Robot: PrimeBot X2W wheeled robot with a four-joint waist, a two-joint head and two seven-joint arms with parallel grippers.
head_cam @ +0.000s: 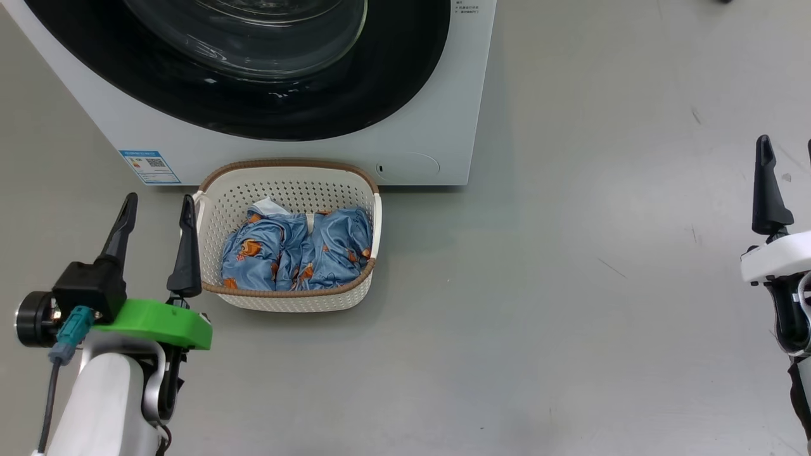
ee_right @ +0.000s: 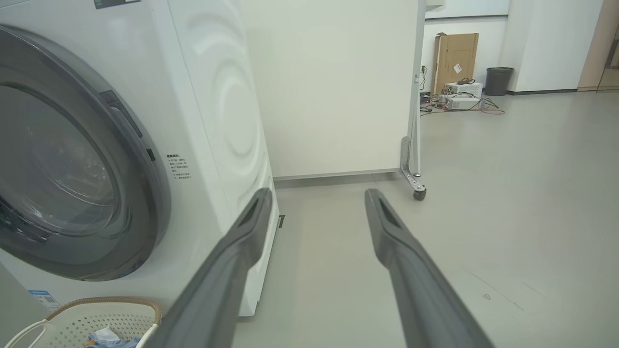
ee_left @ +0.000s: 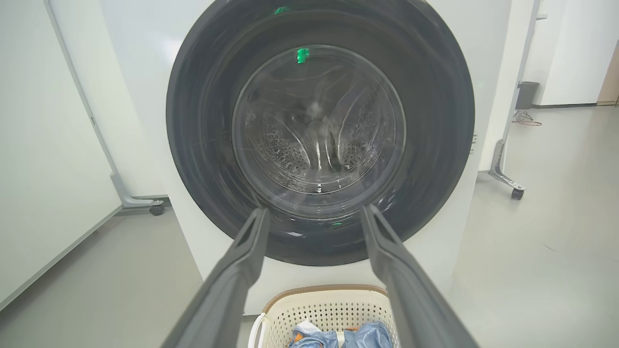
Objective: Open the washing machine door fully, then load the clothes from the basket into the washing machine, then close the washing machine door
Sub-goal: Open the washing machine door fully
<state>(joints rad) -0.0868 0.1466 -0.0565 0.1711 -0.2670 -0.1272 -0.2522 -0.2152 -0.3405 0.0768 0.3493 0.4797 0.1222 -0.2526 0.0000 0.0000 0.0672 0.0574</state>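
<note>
Washing machine door is shut, flat against the front of the washing machine. Its black rim is glossy, and thru the clear glass centre the steel drum w/ small holes is seen. A small blue label sticker sits at the lower left corner of the white front.

Directly below the door, on the floor, stands the basket. Its far rim is very close to the machine's base; touching or not, I cannot tell. Inside lie the clothes, light-blue shiny fabric w/ orange figures, crumpled in two heaps, w/ a bit of white at the back. They stay below the brown rim.

Left gripper is just beside the basket's left side, fingers spread wide, nothing btw. them. Right gripper is well apart at the right, also spread and empty.

Floor is grey and smooth, w/ a few scuff marks. Beside the machine stands a wheeled white partition. Further back are a cardboard box and a dark bin by the wall.
</note>
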